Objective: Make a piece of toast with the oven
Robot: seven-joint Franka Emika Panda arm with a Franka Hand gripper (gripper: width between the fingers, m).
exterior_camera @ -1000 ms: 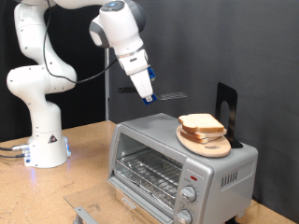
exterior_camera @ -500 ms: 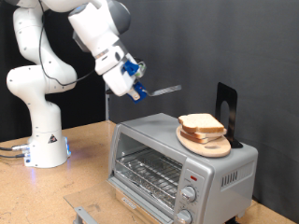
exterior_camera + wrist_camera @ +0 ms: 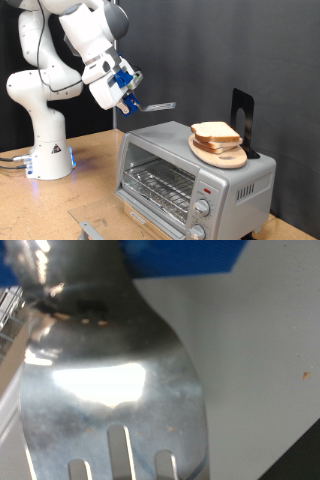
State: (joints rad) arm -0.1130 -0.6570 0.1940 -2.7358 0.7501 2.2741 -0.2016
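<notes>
My gripper (image 3: 127, 97) hangs in the air above and to the exterior view's left of the oven (image 3: 190, 170). Its blue fingers (image 3: 124, 79) are shut on the handle of a slotted metal spatula (image 3: 157, 105), whose blade points towards the exterior view's right. The blade fills the wrist view (image 3: 110, 390). Two pale bread slices lie stacked on a round wooden board (image 3: 222, 156) on the oven's top. The upper slice is untoasted. The oven's wire rack (image 3: 160, 185) shows bare inside.
The oven's door (image 3: 88, 229) seems to hang open at the exterior view's bottom. A black upright stand (image 3: 242, 118) is behind the board. The arm's white base (image 3: 47, 150) stands on the wooden table at the exterior view's left.
My gripper has swung with the spatula towards the exterior view's left, away from the bread slices. The slices and the oven have not moved.
</notes>
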